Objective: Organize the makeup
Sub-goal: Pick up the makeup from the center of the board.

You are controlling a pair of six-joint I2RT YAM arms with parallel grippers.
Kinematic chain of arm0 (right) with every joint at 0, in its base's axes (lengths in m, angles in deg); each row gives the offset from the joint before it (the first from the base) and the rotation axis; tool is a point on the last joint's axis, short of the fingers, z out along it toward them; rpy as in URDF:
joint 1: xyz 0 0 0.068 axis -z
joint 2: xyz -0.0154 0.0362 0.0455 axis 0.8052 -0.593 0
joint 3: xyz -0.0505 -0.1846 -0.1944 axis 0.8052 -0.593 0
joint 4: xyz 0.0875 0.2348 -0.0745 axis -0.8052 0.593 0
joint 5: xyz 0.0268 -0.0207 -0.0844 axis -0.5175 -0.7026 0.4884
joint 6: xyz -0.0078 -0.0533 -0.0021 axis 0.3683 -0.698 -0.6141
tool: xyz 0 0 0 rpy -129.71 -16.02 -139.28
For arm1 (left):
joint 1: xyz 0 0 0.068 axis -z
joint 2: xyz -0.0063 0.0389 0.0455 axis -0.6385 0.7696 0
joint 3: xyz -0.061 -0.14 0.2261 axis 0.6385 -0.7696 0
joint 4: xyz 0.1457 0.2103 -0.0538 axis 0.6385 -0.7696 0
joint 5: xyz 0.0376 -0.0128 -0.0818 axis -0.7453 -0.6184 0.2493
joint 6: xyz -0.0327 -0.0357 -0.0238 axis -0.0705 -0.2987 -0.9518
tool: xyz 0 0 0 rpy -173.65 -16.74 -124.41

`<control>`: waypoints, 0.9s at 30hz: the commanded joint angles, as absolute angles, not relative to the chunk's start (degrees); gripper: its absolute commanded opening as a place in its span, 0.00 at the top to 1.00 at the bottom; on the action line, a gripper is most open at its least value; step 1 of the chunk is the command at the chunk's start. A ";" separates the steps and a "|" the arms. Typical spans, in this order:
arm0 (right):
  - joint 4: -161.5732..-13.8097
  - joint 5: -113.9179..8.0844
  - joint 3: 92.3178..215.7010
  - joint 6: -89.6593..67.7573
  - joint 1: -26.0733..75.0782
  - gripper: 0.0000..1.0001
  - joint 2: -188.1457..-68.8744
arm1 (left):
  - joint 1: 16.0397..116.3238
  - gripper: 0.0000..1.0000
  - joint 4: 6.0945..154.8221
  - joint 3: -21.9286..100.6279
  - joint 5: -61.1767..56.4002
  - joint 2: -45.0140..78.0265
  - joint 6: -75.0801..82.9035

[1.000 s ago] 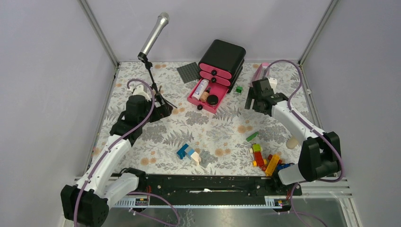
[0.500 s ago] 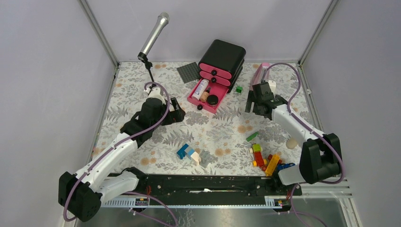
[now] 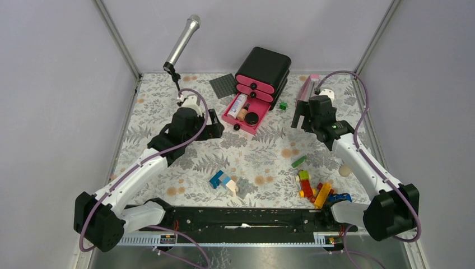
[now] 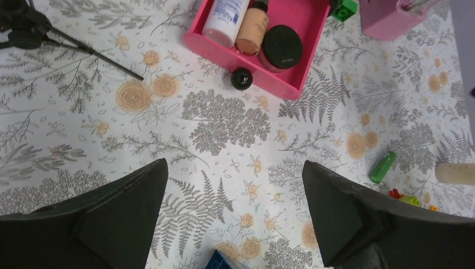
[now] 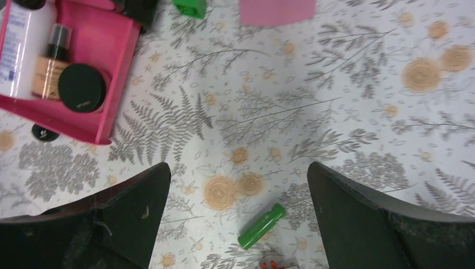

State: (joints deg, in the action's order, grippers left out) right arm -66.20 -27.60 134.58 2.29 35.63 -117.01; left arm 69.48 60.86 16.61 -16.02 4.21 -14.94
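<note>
Containers: one black drawer unit [image 3: 263, 70] stands at the far middle of the floral table [image 3: 168, 162], with three pink-fronted drawers. The upper two are shut and their contents cannot be seen. The bottom pink drawer [image 4: 269, 84] is pulled fully out toward the arms, with a round black knob [image 4: 242, 78] on its front.

Contents of the open drawer, three makeup items lying side by side and touching:
- white tube [image 4: 224, 17], on the side nearest the left arm;
- peach bottle with black cap [image 4: 253, 31], in the middle, cap toward the unit;
- round black compact [image 4: 283, 47], lying flat against the front wall.

Markings: the white tube carries blue print, too small to read. The compact lid bears a faint mark, also illegible. No other writing can be made out.

Grippers: left gripper [image 4: 234, 165] hangs over bare table just in front of the drawer, fingers spread wide, holding nothing. Right gripper [image 5: 238, 165] hangs to the drawer's right, fingers likewise spread wide and empty, with a green stick [image 5: 261, 225] lying on the table below it.

Other items: a green brick [image 3: 283, 105] lies just beside the unit; a pink metronome [image 3: 308, 87] stands near it.
</note>
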 commanded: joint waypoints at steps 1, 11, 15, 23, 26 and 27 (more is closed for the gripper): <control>-67.29 -33.99 137.66 4.89 35.44 0.01 -118.95 | 69.76 0.02 62.67 21.94 -14.76 5.99 -12.45; -50.86 -4.74 143.82 7.43 35.74 0.01 -117.78 | 69.80 0.03 62.39 26.31 -10.93 12.22 -12.20; -43.29 7.94 144.45 11.93 36.87 0.01 -116.51 | 69.80 0.03 62.08 26.25 -8.89 12.12 -11.58; -33.16 13.33 140.99 23.50 38.77 0.01 -112.69 | 69.77 0.03 59.94 25.87 -4.79 11.81 -9.83; -24.43 18.39 143.64 30.26 38.76 0.01 -114.52 | 69.82 0.03 59.23 25.70 -2.59 11.84 -9.65; -21.86 19.32 144.45 32.30 38.82 0.01 -114.84 | 69.77 0.03 59.01 25.71 -1.74 11.93 -9.57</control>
State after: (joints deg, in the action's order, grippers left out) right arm -34.27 10.06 141.44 21.09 38.60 -113.40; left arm 69.64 58.50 23.84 -6.38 12.56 -10.97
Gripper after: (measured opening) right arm 0.990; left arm 0.970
